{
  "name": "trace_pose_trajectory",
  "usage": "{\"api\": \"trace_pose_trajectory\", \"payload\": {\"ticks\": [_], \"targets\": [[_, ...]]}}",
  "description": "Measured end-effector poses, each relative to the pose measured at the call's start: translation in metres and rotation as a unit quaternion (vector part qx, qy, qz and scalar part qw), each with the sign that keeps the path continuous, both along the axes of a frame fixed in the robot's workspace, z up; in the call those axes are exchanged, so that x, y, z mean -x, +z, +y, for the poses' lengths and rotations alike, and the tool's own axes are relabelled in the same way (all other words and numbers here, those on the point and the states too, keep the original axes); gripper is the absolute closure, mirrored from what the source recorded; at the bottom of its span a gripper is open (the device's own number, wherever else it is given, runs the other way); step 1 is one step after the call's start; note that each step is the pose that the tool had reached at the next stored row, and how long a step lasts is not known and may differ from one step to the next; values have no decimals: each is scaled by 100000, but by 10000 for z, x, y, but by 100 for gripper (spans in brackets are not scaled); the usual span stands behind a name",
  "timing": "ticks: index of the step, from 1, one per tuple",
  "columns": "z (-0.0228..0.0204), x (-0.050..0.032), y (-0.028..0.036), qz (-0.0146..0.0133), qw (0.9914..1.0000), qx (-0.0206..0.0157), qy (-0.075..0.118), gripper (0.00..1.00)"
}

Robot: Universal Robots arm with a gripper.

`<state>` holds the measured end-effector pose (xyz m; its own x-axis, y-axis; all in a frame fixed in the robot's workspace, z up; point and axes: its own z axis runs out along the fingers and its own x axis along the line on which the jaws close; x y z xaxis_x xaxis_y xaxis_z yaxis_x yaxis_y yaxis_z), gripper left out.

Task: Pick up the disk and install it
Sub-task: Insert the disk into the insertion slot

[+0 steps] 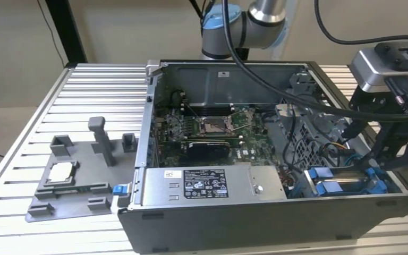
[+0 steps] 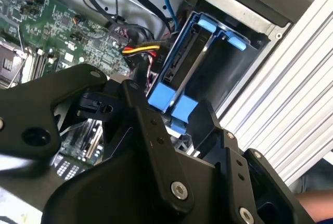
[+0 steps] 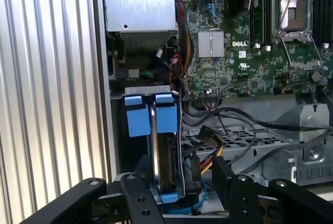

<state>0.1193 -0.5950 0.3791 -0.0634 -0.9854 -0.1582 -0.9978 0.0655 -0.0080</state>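
The pincer (image 3: pixel 179 182) is hanging open astride the near end of the disk (image 3: pixel 165 146), which is standing on edge in the computer case (image 1: pixel 261 223) bay at the exterior view's lower right, so installing is seemingly finishing, likely calling for a straight seating press.

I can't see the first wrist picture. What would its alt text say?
A blue-framed disk sits in a corner bay of an open computer case, the black pincer open either side of it. A green circuit board lies beyond.
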Motion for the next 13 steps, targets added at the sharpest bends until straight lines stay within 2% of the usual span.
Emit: {"api": "trace_pose_trajectory", "payload": {"ticks": [2, 10, 12, 13], "targets": [[15, -41, -18, 434, 99999, -11, -4, 0], [86, -226, -90, 1592, 99987, 12, -18, 0], [103, -231, -106, 2053, 99979, -8, -21, 0], [106, -231, -111, 2380, 99972, -11, -19, 0]]}}
